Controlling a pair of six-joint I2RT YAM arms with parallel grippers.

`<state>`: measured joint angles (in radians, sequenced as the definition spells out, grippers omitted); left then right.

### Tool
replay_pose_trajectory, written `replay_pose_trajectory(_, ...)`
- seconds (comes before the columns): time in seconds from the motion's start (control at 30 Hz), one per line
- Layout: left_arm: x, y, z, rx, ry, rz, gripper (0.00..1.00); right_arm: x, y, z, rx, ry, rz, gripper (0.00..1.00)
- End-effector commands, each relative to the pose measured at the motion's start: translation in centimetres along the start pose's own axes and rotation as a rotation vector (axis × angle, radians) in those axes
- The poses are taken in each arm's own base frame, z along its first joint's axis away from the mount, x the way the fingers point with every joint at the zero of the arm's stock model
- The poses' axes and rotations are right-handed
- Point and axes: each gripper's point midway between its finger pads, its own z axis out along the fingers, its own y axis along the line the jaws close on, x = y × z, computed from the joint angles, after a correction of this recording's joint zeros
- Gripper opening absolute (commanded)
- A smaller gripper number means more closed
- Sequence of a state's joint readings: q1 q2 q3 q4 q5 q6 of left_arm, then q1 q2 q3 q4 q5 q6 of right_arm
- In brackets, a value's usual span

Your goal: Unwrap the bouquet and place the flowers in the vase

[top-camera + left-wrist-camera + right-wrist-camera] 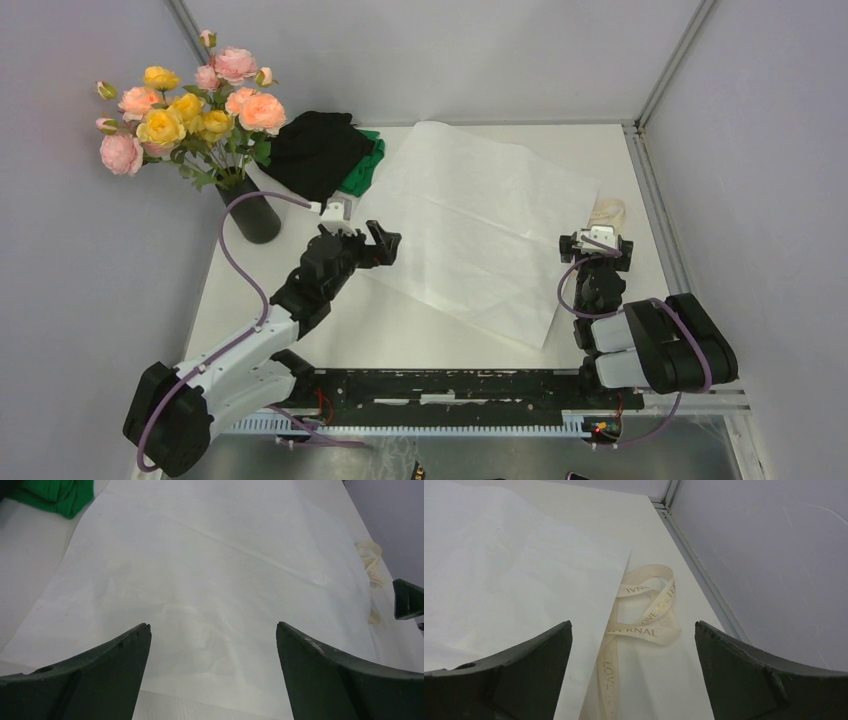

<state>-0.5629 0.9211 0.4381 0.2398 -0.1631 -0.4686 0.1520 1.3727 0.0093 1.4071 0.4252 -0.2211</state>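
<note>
Pink, peach and yellow flowers (190,105) stand in the matte black vase (250,212), which is upright at the table's (400,335) far-left corner. Black-and-green cloth heap (325,150) sits just right of the vase, near the far edge, just beside the paper. Left gripper (362,228) is over the sheet's left edge, jaws fully apart, nothing between them. White paper sheet (470,230) lies spread flat across the table's middle, no stems on it. Cream ribbon (646,617) with gold lettering lies loose near the right edge, touching the sheet's right border. Right gripper (634,625) hangs just above the ribbon, jaws wide, holding nothing.
</note>
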Motion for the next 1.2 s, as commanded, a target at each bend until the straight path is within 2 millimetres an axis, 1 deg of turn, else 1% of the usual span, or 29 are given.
replay_pose_trajectory(0.0, -0.4, 1.4, 0.4, -0.062, -0.025, 0.089, 1.0, 2.7, 0.2, -2.8, -0.055, 0.055, -0.014, 0.98)
replay_pose_trajectory(0.13, -0.5, 4.3, 0.4, -0.188, -0.043, 0.228, 1.0, 2.7, 0.1, -2.8, -0.053, 0.054, -0.015, 0.98)
replay_pose_trajectory(0.2, -1.2, 5.8, 0.2, -0.262, -0.086, 0.278, 1.0, 2.7, 0.2, -2.7, -0.054, 0.054, -0.015, 0.98)
replay_pose_trajectory(0.27, -1.0, 7.3, 0.0, -0.296, -0.146, 0.342, 1.0, 2.7, 0.2, -2.7, -0.054, 0.054, -0.015, 0.98)
replay_pose_trajectory(0.37, -2.3, 9.3, -0.6, -0.4, -0.21, 0.4, 1.0, 2.7, 0.1, -2.8, -0.053, 0.053, -0.014, 0.98)
replay_pose_trajectory(0.43, -3.2, 11.1, -1.2, -0.475, -0.249, 0.421, 1.0, 2.7, 0.1, -2.8, -0.054, 0.053, -0.015, 0.98)
replay_pose_trajectory(0.5, -3.7, 13.3, -1.0, -0.514, -0.242, 0.416, 1.0, 2.7, 0.1, -2.8, -0.053, 0.054, -0.014, 0.98)
replay_pose_trajectory(0.57, -3.5, 15.8, -0.8, -0.535, -0.214, 0.379, 1.0, 2.7, 0.1, -2.8, -0.053, 0.054, -0.014, 0.98)
replay_pose_trajectory(0.6, -3.3, 16.9, -0.9, -0.536, -0.223, 0.329, 1.0, 2.7, 0.2, -2.8, -0.055, 0.054, -0.014, 0.98)
replay_pose_trajectory(0.67, -3.5, 18.6, -0.9, -0.525, -0.277, 0.271, 1.0, 2.7, 0.1, -2.8, -0.053, 0.055, -0.015, 0.98)
replay_pose_trajectory(0.73, -3.1, 20.3, -0.6, -0.527, -0.283, 0.215, 1.0, 2.7, 0.1, -2.8, -0.052, 0.053, -0.014, 0.98)
replay_pose_trajectory(0.77, -2.7, 20.6, 0.1, -0.497, -0.249, 0.212, 1.0, 2.7, 0.1, -2.8, -0.051, 0.053, -0.014, 0.98)
replay_pose_trajectory(0.83, -3.0, 20.6, 1.1, -0.466, -0.227, 0.233, 1.0, 2.7, 0.1, -2.8, -0.052, 0.053, -0.014, 0.98)
replay_pose_trajectory(0.9, -3.5, 21.1, 1.0, -0.491, -0.253, 0.256, 1.0, 2.7, 0.1, -2.8, -0.053, 0.053, -0.014, 0.98)
replay_pose_trajectory(0.93, -3.4, 21.7, 1.2, -0.505, -0.255, 0.253, 1.0, 2.7, 0.1, -2.8, -0.053, 0.053, -0.016, 0.98)
replay_pose_trajectory(1.0, -2.7, 22.2, 3.0, -0.487, -0.21, 0.253, 1.0, 2.7, 0.1, -2.8, -0.052, 0.053, -0.015, 0.98)
replay_pose_trajectory(1.03, -2.6, 21.7, 4.2, -0.431, -0.165, 0.277, 1.0, 2.7, 0.1, -2.8, -0.051, 0.053, -0.015, 0.98)
replay_pose_trajectory(1.07, -1.7, 21.1, 5.1, -0.375, -0.088, 0.304, 1.0, 2.7, 0.1, -2.8, -0.051, 0.052, -0.015, 0.98)
replay_pose_trajectory(1.1, -1.4, 20.4, 5.6, -0.326, -0.071, 0.321, 1.0, 2.7, 0.1, -2.8, -0.052, 0.052, -0.015, 0.98)
replay_pose_trajectory(1.17, -1.3, 19.7, 5.6, -0.28, -0.067, 0.352, 1.0, 2.7, 0.0, -2.8, -0.05, 0.051, -0.015, 0.98)
